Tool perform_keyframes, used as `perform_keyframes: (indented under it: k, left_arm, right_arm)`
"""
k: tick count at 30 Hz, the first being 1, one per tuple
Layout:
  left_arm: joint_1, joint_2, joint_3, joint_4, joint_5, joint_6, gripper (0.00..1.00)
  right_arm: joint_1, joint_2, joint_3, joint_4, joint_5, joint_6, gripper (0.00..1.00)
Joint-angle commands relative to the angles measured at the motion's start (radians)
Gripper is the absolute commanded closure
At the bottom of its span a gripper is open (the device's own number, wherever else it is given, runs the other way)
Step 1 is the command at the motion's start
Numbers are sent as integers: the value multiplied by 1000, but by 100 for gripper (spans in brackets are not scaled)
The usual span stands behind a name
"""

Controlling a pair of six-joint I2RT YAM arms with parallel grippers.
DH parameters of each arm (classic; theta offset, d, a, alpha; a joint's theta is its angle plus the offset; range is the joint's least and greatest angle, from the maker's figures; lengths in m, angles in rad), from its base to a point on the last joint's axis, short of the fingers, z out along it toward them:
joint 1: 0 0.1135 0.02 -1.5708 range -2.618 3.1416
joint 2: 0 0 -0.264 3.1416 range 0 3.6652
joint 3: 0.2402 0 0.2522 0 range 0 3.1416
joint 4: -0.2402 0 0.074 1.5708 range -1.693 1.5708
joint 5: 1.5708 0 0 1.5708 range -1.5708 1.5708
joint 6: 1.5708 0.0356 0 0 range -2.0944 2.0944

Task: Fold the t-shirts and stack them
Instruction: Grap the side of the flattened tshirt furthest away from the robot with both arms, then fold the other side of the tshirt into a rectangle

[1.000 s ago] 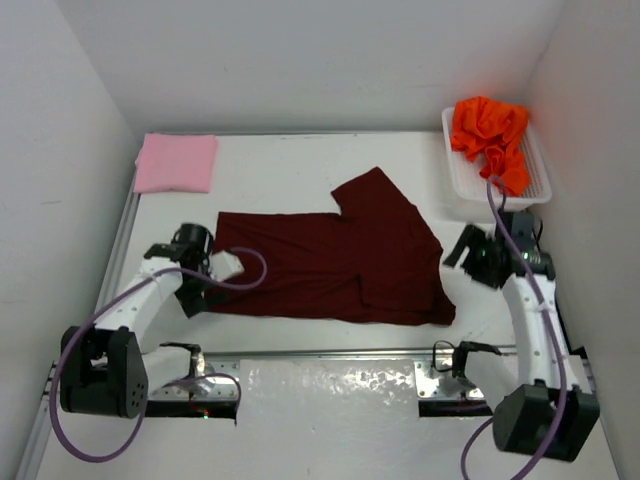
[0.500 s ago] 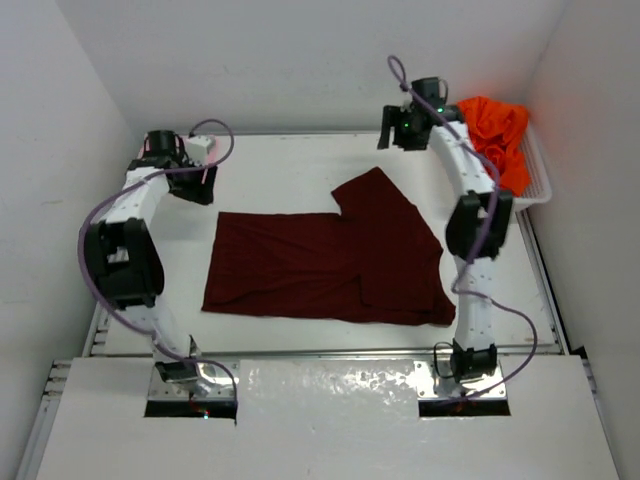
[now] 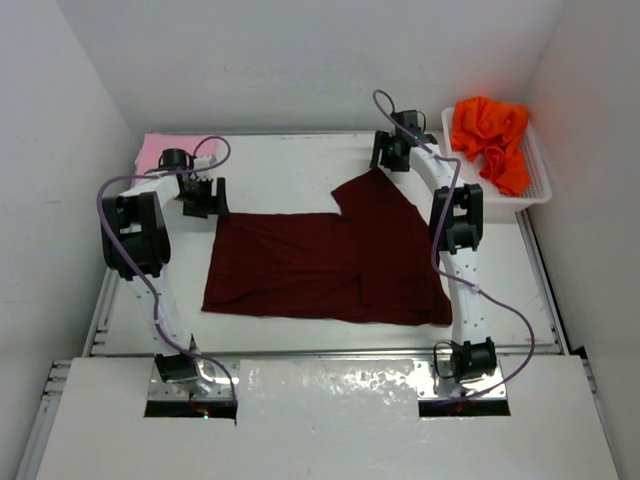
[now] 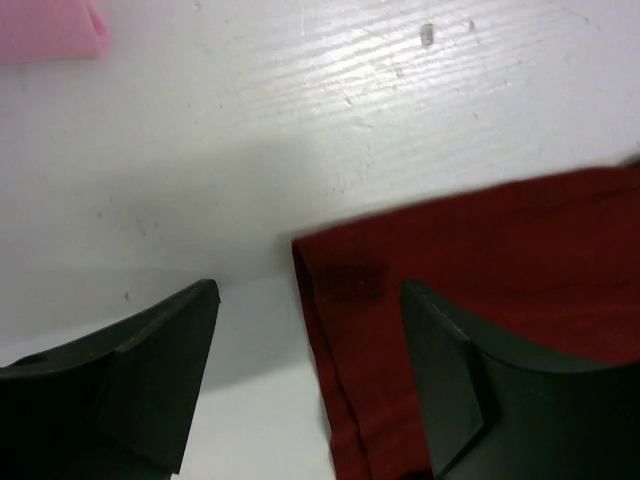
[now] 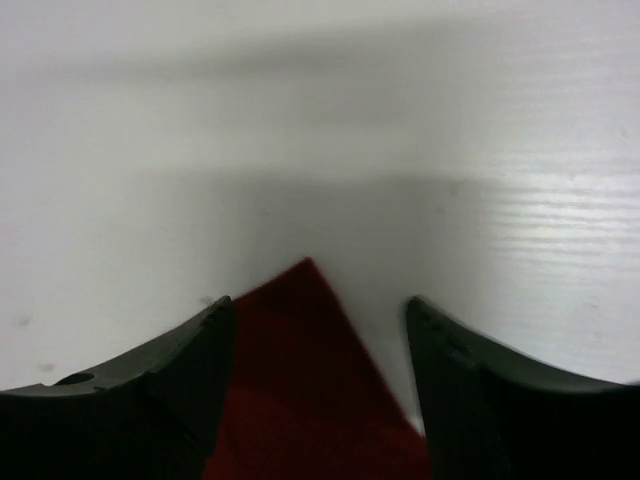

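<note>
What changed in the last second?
Both arms swung from the near edge to the far side; left gripper and right gripper, open, now hover over far corners of the maroon t-shirt, nothing grasped. It, the pink t-shirt and orange t-shirt stayed put.

**Back and front lanes open; arms and corners block the sides**

The maroon shirt covers the middle of the worktop. A bare stretch of worktop runs along the back wall between the left tool and the right tool. A narrower bare strip lies along the shirt's near hem. The left arm stands along the shirt's left side and the right arm over its right edge, so each bars that lane. The basket holding the orange shirt fills the far right corner, and the pink shirt fills the far left. Both tools' fingers are spread, each pair straddling a shirt corner with bare worktop beyond.
</note>
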Motion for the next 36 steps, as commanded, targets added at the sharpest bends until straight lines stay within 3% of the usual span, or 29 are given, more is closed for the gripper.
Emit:
perform_keyframes:
  k: [1, 5, 9, 16, 18, 19, 22, 25, 27, 29, 32, 36]
  left_arm:
    - [8, 47, 27, 60, 50, -57, 29]
    - [9, 93, 46, 89, 36, -70, 29]
    - [6, 127, 83, 59, 79, -74, 32]
    - [6, 67, 11, -12, 170, -28, 43]
    - [6, 69, 3, -17, 191, -28, 52]
    - [6, 77, 6, -15, 191, -28, 57]
    - [6, 99, 43, -36, 182, -22, 100]
    - [8, 75, 63, -47, 173, 21, 100]
    - [8, 23, 55, -44, 154, 81, 100]
    - [8, -23, 38, -32, 144, 163, 100]
    - [8, -120, -14, -32, 160, 260, 100]
    - [8, -175, -40, -147, 200, 442, 100]
  right_arm:
    - [20, 39, -26, 5, 33, 5, 33]
    - [48, 87, 3, -7, 33, -12, 35]
    - [63, 105, 0, -33, 53, 21, 59]
    - [66, 79, -44, -9, 41, 39, 74]
    - [68, 69, -66, -10, 39, 39, 77]
    - [66, 49, -81, -6, 39, 39, 86]
    - [65, 3, -130, 13, 28, 38, 100]
    - [52, -78, -193, 22, -36, 33, 100]
    - [43, -164, -340, 74, -70, 33, 100]
    - [42, -345, -563, 181, -73, 24, 100]
    - [31, -572, -743, 260, -82, 21, 100]
    - [12, -822, -1088, 322, -104, 50, 100]
